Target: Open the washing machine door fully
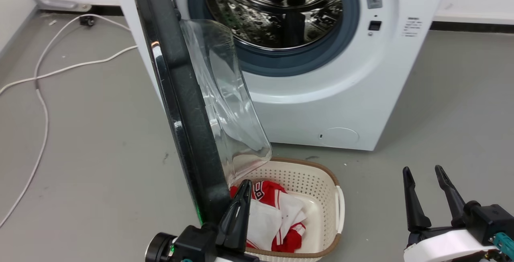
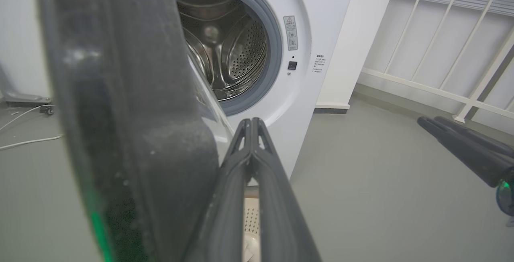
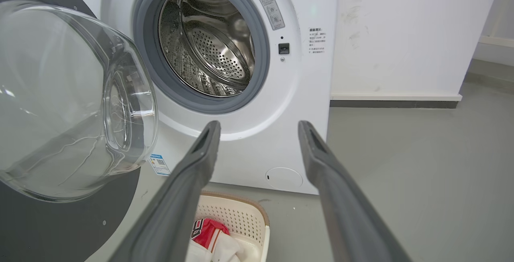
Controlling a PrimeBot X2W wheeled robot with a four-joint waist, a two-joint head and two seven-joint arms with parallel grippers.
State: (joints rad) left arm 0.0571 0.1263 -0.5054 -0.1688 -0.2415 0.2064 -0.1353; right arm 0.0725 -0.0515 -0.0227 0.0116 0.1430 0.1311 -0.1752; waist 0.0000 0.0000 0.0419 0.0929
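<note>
A white washing machine (image 1: 353, 93) stands on a grey floor (image 1: 100, 153) with its porthole uncovered; the washing machine door (image 1: 188, 125), a broad glossy black disc hinged on the robot's left of the opening, is swung out towards the head camera and seen nearly edge-on, its clear domed glass bowl (image 1: 225, 105) bulging to the right, back across the front of the machine; inside a grey rubber ring (image 1: 289, 63) the perforated steel drum (image 1: 273, 9) gleams; on the floor just before the washer sits a cream perforated basket (image 1: 299, 179) with a brown rim, holding crumpled red and white garments (image 1: 277, 214), the door's lower edge hanging over the basket's left side; the left gripper (image 1: 245, 183) rises at the foot of the door, its two dark fingers pressed together on nothing and lying just beside the door's inner face, whether touching it cannot be told; the right gripper (image 1: 422, 169) hovers well to the right of the basket, fingers spread apart and holding nothing, aimed at the machine's front; a small round flap (image 1: 339, 137) marks the washer's lower panel; a white cable (image 1: 42, 105) trails over the floor at left
</note>
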